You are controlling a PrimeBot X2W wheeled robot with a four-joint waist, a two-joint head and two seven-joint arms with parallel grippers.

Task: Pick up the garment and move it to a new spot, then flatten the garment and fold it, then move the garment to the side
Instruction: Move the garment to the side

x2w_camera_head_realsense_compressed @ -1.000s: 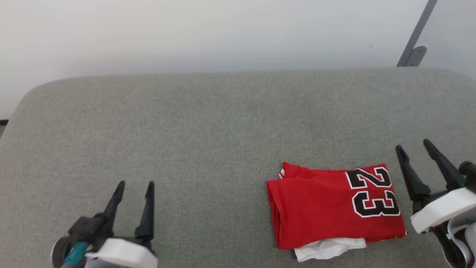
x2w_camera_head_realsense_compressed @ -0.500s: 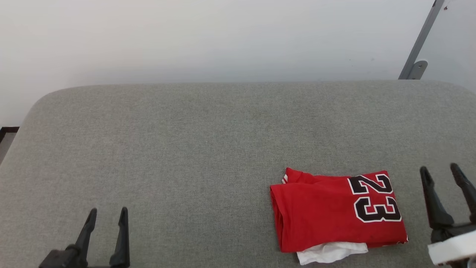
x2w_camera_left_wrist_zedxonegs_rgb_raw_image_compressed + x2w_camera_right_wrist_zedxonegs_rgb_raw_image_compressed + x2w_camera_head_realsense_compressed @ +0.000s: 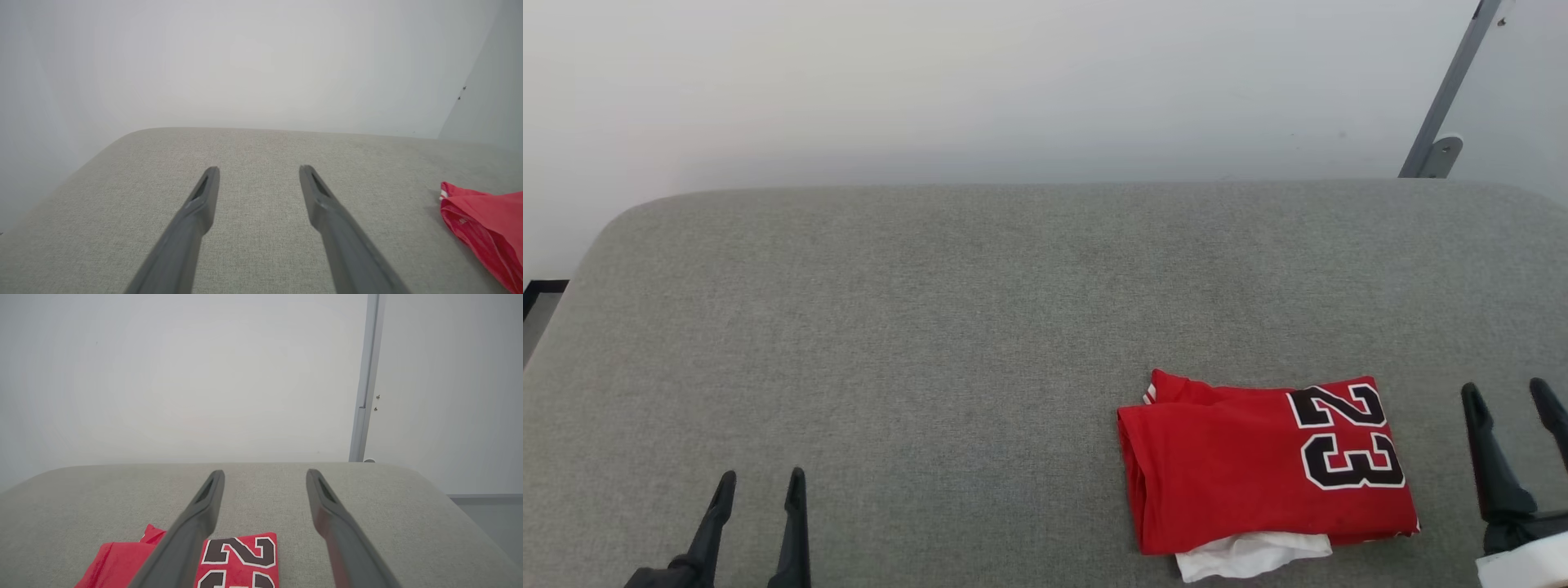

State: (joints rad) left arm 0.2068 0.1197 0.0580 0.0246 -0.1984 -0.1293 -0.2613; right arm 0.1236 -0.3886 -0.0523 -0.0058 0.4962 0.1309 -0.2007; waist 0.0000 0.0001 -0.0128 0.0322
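Red, thin-cloth basketball jersey with a black, white-outlined "23" lies folded on the grey woven-fabric padded surface, towards its near right. The left gripper, well apart from it, and the right gripper, just beside it, both gape wide, holding nothing.

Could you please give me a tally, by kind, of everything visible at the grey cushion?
Red number 23 jersey: 1
End effectors: 2 (left end effector, right end effector, both open)
Grey fabric cushion: 1
Grey metal post: 1
Total: 5
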